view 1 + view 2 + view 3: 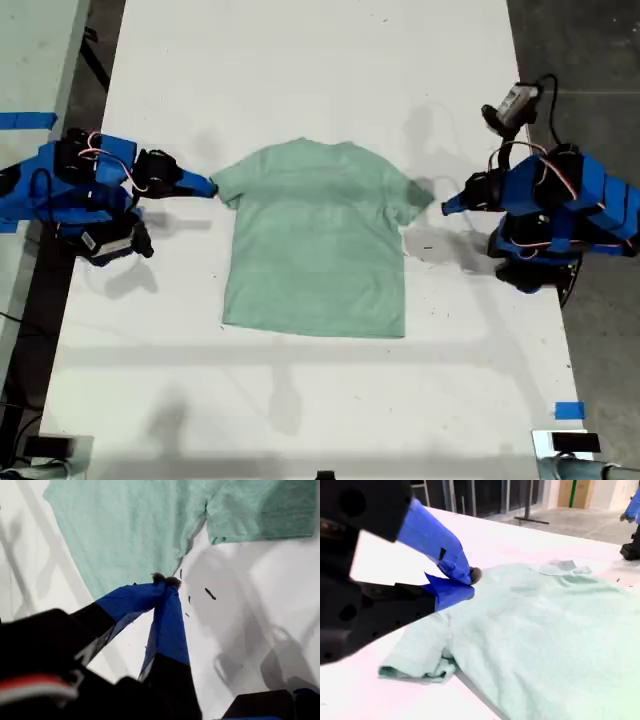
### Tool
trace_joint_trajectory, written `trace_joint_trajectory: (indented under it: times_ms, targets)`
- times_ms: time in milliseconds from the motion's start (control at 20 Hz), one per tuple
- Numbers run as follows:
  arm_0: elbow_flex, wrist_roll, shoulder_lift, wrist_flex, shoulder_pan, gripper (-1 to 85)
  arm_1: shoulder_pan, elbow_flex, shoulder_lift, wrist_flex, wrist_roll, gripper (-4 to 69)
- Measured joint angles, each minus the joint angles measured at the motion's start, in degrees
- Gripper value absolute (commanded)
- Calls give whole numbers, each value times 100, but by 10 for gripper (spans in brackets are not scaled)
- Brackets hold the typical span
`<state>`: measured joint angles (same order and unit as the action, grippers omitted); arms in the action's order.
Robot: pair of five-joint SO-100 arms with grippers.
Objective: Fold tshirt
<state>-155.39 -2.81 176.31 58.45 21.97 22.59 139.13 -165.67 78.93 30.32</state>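
Tshirt [315, 240] flat on table [300, 60], plain mint, no print/label

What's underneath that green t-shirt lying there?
The tshirt lies flat on a white table, which shows all around it. Nothing bulges through the cloth, but whatever may lie beneath it is covered and cannot be seen.
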Motion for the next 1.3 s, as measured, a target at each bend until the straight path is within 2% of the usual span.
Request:
trace_joint_trajectory:
  times_ms: [150, 400, 650, 700, 750, 900, 950, 1100, 1300]
  targets:
    - [1415, -738, -1485, 598, 598, 1, 562, -1547, 1494, 563, 809, -6]
    - [3727, -2215, -3656, 2162, 1714, 1, 1389, -3823, 3472, 1477, 1951, -6]
    - [5229, -3173, -5186, 3138, 2443, 1, 1696, -5054, 4693, 1600, 2470, -6]
    - [5309, -3243, -5256, 3190, 2470, 1, 1705, -5150, 4825, 1600, 2505, 2]
    - [5335, -3270, -5273, 3199, 2470, 1, 1723, -5168, 4869, 1600, 2558, 46]
    - [5335, -3270, -5291, 3199, 2470, 1, 1740, -5168, 4869, 1600, 2777, 263]
    - [5335, -3270, -5291, 3199, 2470, 1, 1775, -5168, 4869, 1600, 2856, 313]
    - [5186, -3270, -5282, 3146, 2470, 1, 1986, -4500, 4860, 1441, 3111, 348]
    - [4816, -3270, -5168, 2962, 2470, 1, 2522, -2646, 4535, 255, 3296, 346]
